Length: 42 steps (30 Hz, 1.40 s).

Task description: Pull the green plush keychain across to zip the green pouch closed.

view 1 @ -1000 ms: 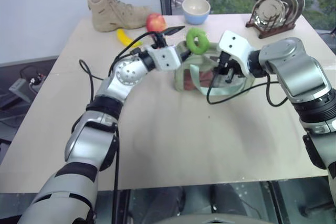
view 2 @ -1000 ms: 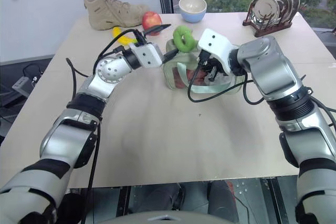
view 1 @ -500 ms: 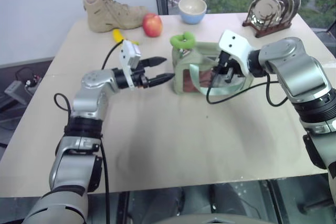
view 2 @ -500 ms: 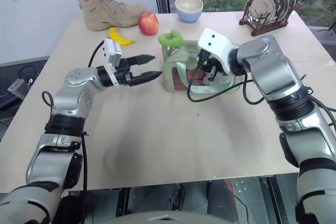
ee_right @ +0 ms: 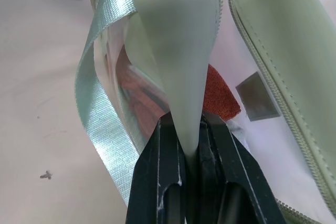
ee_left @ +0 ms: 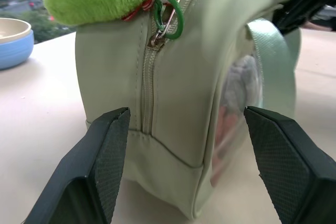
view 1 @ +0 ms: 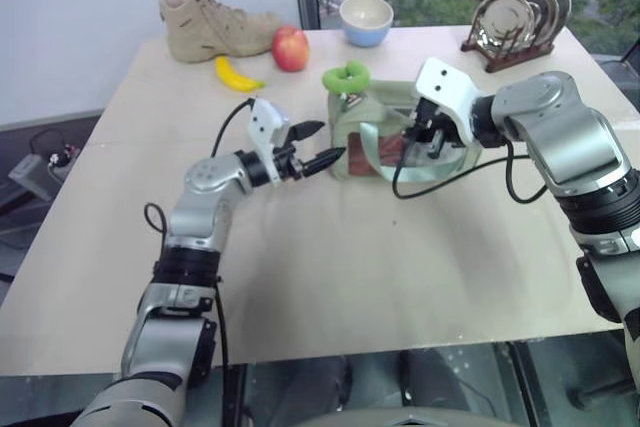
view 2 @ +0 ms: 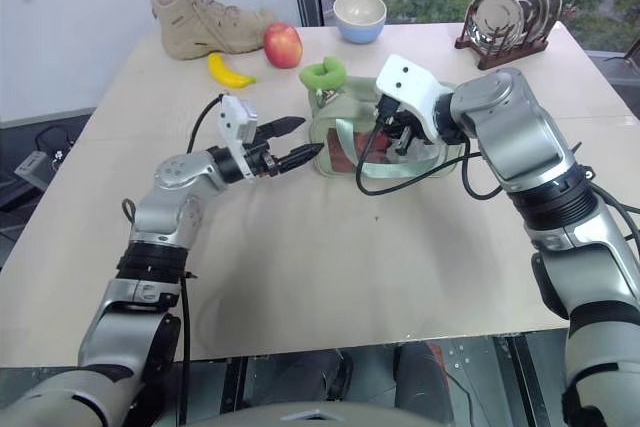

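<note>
The green pouch [view 1: 375, 137] stands mid-table [view 1: 330, 277], the green plush keychain [view 1: 346, 78] on its top left end. The right claw [ee_right: 190, 145] pinches the pouch's fabric; the left claw [view 1: 322, 146] gapes empty just left of it.

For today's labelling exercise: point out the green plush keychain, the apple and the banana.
green plush keychain [view 1: 346, 78], left eye view, on its fuzzy ring
apple [view 1: 290, 49], left eye view, red side
banana [view 1: 236, 75], left eye view, mid-curve

Silver arms (black cables, joints)
</note>
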Tool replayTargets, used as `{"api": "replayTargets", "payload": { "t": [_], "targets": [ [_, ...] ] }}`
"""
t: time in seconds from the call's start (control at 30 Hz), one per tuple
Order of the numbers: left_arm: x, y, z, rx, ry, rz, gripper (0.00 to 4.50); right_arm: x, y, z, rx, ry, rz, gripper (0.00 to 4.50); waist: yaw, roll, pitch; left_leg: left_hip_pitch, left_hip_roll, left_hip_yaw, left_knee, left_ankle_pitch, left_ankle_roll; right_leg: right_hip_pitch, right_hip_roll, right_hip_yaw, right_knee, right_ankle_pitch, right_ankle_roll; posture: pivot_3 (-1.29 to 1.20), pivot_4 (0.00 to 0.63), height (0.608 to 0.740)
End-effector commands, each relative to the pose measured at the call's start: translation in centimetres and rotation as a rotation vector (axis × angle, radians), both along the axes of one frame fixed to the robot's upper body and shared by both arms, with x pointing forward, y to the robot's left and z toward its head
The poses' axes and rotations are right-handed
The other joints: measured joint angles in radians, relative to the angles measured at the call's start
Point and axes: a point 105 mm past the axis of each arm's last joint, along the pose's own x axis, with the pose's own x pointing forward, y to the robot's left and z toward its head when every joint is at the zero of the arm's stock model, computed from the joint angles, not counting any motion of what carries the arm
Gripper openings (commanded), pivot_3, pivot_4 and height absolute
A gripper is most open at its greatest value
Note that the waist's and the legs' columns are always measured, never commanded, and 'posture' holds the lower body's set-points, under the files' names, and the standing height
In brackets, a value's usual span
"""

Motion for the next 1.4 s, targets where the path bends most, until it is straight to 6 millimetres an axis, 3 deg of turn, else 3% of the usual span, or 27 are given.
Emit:
{"api": "replayTargets", "payload": {
  "t": [0.03, 0.33, 0.53, 0.57, 0.6, 0.63, 0.77, 0.8, 0.87, 1.17, 1.4],
  "targets": [
    [-0.5, -0.3, 1.2, -0.002, -0.072, 0.008, 3.61, -0.3, 0.5, 1.7, 0.012, -0.053, 0.032, 0.0, 0.0, 0.0, 0.0, 0.0, 0.0, 0.0, 0.0, 0.0, 0.0, 0.0, 0.0, 0.0, 0.0, 0.0, 0.0, 0.0, 0.15, 0.74],
    [-0.9, -1.2, 0.9, -0.031, -0.065, 0.014, 3.61, -0.3, 0.5, 1.7, 0.01, -0.05, 0.032, 0.0, 0.001, 0.0, 0.0, 0.0, 0.0, 0.0, 0.0, 0.0, 0.0, 0.0, 0.0, 0.0, 0.0, 0.0, 0.0, 0.0, 0.15, 0.74],
    [-0.8, -1.5, 1.2, -0.053, -0.07, 0.015, 1.04, -0.3, 0.4, 1.6, 0.002, -0.053, 0.036, 0.0, 0.002, 0.0, 0.0, 0.0, 0.0, 0.0, 0.0, 0.0, 0.0, 0.0, 0.0, 0.0, 0.0, 0.0, 0.0, 0.0, 0.15, 0.74],
    [-0.8, -1.4, 1.2, -0.055, -0.071, 0.015, 0.84, -0.5, 0.4, 1.5, -0.027, -0.062, 0.067, 0.0, 0.002, 0.0, 0.0, 0.0, 0.0, 0.0, 0.0, 0.0, 0.0, 0.0, 0.0, 0.0, 0.0, 0.0, 0.0, 0.0, 0.15, 0.74],
    [-0.8, -1.4, 1.2, -0.052, -0.074, 0.017, 0.24, -0.8, 0.4, 1.3, -0.044, -0.056, 0.1, 0.0, 0.003, 0.0, 0.0, 0.0, 0.0, 0.0, 0.0, 0.0, 0.0, 0.0, 0.0, 0.0, 0.0, 0.0, 0.0, 0.0, 0.15, 0.74],
    [-0.8, -1.3, 1.3, -0.05, -0.075, 0.018, 0.24, -1.1, 0.5, 1.3, -0.051, -0.053, 0.122, 0.0, 0.003, 0.0, 0.0, 0.0, 0.0, 0.0, 0.0, 0.0, 0.0, 0.0, 0.0, 0.0, 0.0, 0.0, 0.0, 0.0, 0.15, 0.74],
    [-0.7, -1.3, 1.3, -0.047, -0.081, 0.019, 0.22, -0.7, 0.2, 1.6, -0.046, -0.111, 0.104, 1.24, 0.003, 0.0, 0.0, 0.0, 0.0, 0.0, 0.0, 0.0, 0.0, 0.0, 0.0, 0.0, 0.0, 0.0, 0.0, 0.0, 0.15, 0.74],
    [-0.7, -1.3, 1.4, -0.047, -0.083, 0.018, 0.22, -0.5, 0.1, 1.7, -0.047, -0.132, 0.093, 1.92, 0.003, 0.0, 0.0, 0.0, 0.0, 0.0, 0.0, 0.0, 0.0, 0.0, 0.0, 0.0, 0.0, 0.0, 0.0, 0.0, 0.15, 0.74],
    [-0.8, -1.3, 1.4, -0.046, -0.085, 0.017, 0.22, -0.6, 0.0, 1.8, -0.04, -0.151, 0.09, 2.7, 0.004, 0.0, 0.0, 0.0, 0.0, 0.0, 0.0, 0.0, 0.0, 0.0, 0.0, 0.0, 0.0, 0.0, 0.0, 0.0, 0.15, 0.74],
    [-0.7, -1.2, 1.4, -0.029, -0.099, 0.026, 0.22, -1.4, -0.2, 6.9, 0.161, -0.23, 0.043, 2.7, 0.005, 0.0, 0.0, 0.0, 0.0, 0.0, 0.0, 0.0, 0.0, 0.0, 0.0, 0.0, 0.0, 0.0, 0.0, 0.0, 0.15, 0.74],
    [-0.9, -1.3, 1.3, -0.025, -0.109, 0.026, 0.22, -1.2, 1.8, 7.6, 0.176, -0.292, 0.056, 2.7, 0.004, 0.0, 0.0, 0.0, 0.0, 0.0, 0.0, 0.0, 0.0, 0.0, 0.0, 0.0, 0.0, 0.0, 0.0, 0.0, 0.15, 0.74]
  ]
}}
